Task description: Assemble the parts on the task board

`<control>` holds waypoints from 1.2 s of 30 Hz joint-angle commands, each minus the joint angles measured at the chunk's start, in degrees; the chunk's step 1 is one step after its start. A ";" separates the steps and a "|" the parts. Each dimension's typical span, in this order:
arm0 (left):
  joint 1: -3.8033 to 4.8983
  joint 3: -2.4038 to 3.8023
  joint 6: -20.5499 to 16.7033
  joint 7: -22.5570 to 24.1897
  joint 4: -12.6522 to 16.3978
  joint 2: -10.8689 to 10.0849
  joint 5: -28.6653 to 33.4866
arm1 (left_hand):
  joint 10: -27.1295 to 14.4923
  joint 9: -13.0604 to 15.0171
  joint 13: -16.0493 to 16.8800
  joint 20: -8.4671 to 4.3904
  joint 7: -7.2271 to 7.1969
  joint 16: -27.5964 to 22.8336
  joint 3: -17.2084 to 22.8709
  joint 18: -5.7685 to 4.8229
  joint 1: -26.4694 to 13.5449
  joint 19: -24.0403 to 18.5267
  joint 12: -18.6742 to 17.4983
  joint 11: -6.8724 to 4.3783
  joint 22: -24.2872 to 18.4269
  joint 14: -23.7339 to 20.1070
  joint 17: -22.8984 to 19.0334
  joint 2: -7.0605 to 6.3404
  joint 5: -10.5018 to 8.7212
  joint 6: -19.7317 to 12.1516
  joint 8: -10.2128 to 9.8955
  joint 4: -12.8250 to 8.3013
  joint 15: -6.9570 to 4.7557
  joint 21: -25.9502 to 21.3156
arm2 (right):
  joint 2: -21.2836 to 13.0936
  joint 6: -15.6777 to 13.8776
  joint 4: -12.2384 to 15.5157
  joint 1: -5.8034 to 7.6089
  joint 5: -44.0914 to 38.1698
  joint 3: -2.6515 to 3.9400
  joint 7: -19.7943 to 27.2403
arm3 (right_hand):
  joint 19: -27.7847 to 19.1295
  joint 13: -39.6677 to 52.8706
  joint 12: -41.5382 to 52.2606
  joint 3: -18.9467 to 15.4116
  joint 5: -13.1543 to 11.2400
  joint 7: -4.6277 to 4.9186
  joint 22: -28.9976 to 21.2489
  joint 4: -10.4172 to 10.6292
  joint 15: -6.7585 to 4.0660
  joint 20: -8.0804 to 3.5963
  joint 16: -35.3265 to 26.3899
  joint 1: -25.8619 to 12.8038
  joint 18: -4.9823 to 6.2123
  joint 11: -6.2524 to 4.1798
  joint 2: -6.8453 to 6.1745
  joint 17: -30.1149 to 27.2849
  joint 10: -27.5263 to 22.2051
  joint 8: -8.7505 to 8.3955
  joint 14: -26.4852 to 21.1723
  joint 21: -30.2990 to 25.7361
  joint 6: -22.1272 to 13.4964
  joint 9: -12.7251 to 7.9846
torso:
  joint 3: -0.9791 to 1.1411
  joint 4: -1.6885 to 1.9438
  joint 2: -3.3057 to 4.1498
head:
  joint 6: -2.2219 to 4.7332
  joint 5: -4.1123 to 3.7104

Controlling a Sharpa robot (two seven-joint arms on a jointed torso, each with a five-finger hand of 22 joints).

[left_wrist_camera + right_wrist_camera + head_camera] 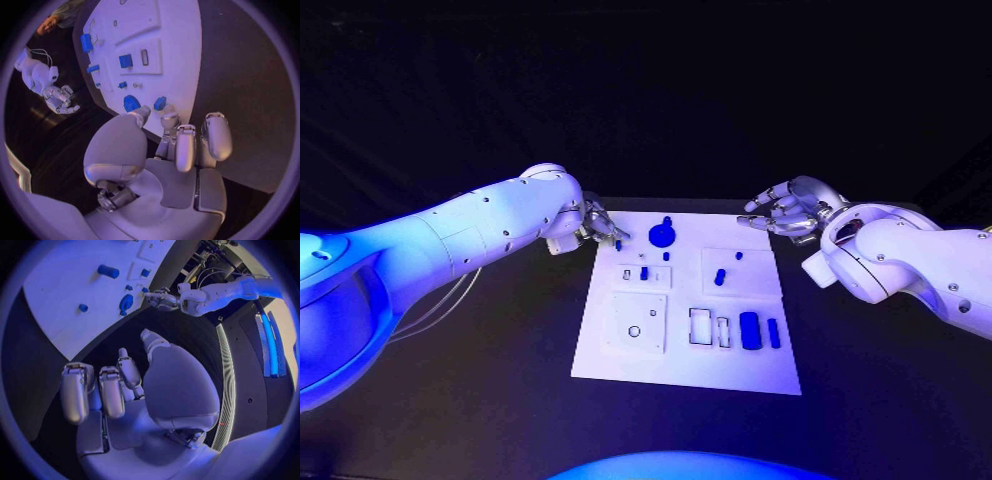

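Note:
The white task board [678, 362] lies in the middle of the black table. Blue parts sit on it: a large round one [662, 235] at the far end, small pegs [720, 277] mid-board, and two long pieces [750, 325] at the near right. My left hand [596, 228] hovers at the board's far left corner. Its fingertips [169, 118] reach a small blue part [160, 103] by the board's edge, and whether they pinch it is unclear. My right hand [790, 212] hangs off the far right corner with its fingers [103, 390] loosely curled around nothing.
Bare black table [488, 380] surrounds the board on all sides. White recessed plates and slots [636, 325] take up the board's near left half. In the right wrist view, the left hand [161, 299] is beside the round part [126, 302].

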 commanded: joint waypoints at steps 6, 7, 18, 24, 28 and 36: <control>0.01 -0.02 0.47 -0.09 0.08 0.16 0.08 | -1.27 -0.52 -0.03 0.13 0.15 -0.54 -2.20 0.20 1.59 -0.30 0.14 0.02 0.01 4.42 12.85 0.19 0.64 1.28 -0.67 0.60 0.25 -0.72 | 0.10 0.20 -0.04 -0.03 -0.10 0.01 0.08 | 2.45 -0.26 -0.75 -0.08 0.23 -0.12 10.53 1.05 -0.44 -0.29 -1.00 0.93 -0.18 -0.11 0.20 10.53 -1.31 1.09 4.52 -0.78 -0.43 0.12 | -0.01 -0.03 0.04 | -0.09 0.02; 0.01 -0.02 0.48 -0.08 0.08 0.17 0.08 | -1.29 -0.55 -0.06 0.11 0.13 -0.54 -2.16 0.20 1.82 -0.30 0.14 0.00 0.01 4.42 12.85 0.23 0.64 1.32 -0.65 0.56 0.23 -0.72 | 0.10 0.21 -0.05 -0.03 -0.10 0.01 0.07 | 2.45 -0.26 -0.75 -0.08 0.23 -0.12 10.53 1.05 -0.44 -0.29 -1.00 0.93 -0.18 -0.11 0.20 10.53 -1.31 1.09 4.52 -0.78 -0.43 0.12 | -0.01 -0.03 0.04 | -0.09 0.02; 0.01 -0.03 2.21 0.33 0.07 0.13 1.21 | -1.42 -0.60 -0.35 -0.50 -1.00 -0.45 2.21 0.21 9.58 -0.36 0.10 -0.99 0.11 4.46 12.96 2.17 0.64 2.32 0.58 -2.00 -0.57 -0.78 | 0.19 0.30 -0.16 -0.03 -0.10 0.01 0.06 | 2.45 -0.26 -0.75 -0.08 0.23 -0.12 10.53 1.05 -0.44 -0.29 -1.00 0.93 -0.18 -0.11 0.20 10.53 -1.31 1.09 4.52 -0.78 -0.43 0.12 | -0.04 0.01 0.03 | -0.28 0.01; 0.01 -0.03 2.34 0.68 0.05 0.08 1.67 | -1.13 -0.45 -0.24 -0.69 -1.19 -0.38 3.99 0.17 10.58 -0.30 0.21 -1.17 0.24 4.51 13.07 2.82 0.64 2.46 1.12 -2.30 -0.73 -0.75 | 0.23 0.30 -0.20 -0.04 -0.10 0.01 0.06 | 2.45 -0.26 -0.75 -0.08 0.23 -0.12 10.53 1.05 -0.44 -0.29 -1.00 0.93 -0.18 -0.11 0.20 10.53 -1.31 1.09 4.52 -0.78 -0.43 0.12 | -0.02 -0.03 0.04 | -0.29 0.04; 0.01 -0.03 2.18 0.86 0.06 0.01 1.98 | -1.01 -0.12 -0.36 -0.88 -1.36 -0.29 7.01 0.13 12.13 -0.22 0.11 -1.35 0.42 4.58 13.20 3.58 0.65 2.01 1.71 -3.39 -0.92 -0.70 | 0.24 0.31 -0.21 -0.04 -0.09 0.01 0.06 | 2.45 -0.26 -0.75 -0.08 0.23 -0.12 10.53 1.05 -0.44 -0.29 -1.00 0.93 -0.18 -0.11 0.20 10.53 -1.31 1.09 4.52 -0.78 -0.43 0.12 | 0.01 -0.03 0.04 | -0.33 0.04; 0.01 -0.02 1.34 1.05 1.21 -0.98 3.03 | -0.02 1.80 -0.25 -0.88 -1.11 -0.05 19.84 0.02 10.55 0.13 0.34 -1.22 1.14 4.78 13.59 1.28 0.68 0.82 4.55 -7.69 -0.83 -0.44 | 0.24 0.31 -0.26 -0.05 -0.07 0.01 0.08 | 2.46 -0.23 -0.70 -0.02 0.29 -0.13 10.53 1.06 -0.45 -0.30 -1.03 0.92 -0.18 -0.13 0.24 10.47 -1.25 1.23 4.51 -0.78 -0.45 0.12 | 0.04 -0.06 -0.02 | -0.43 0.06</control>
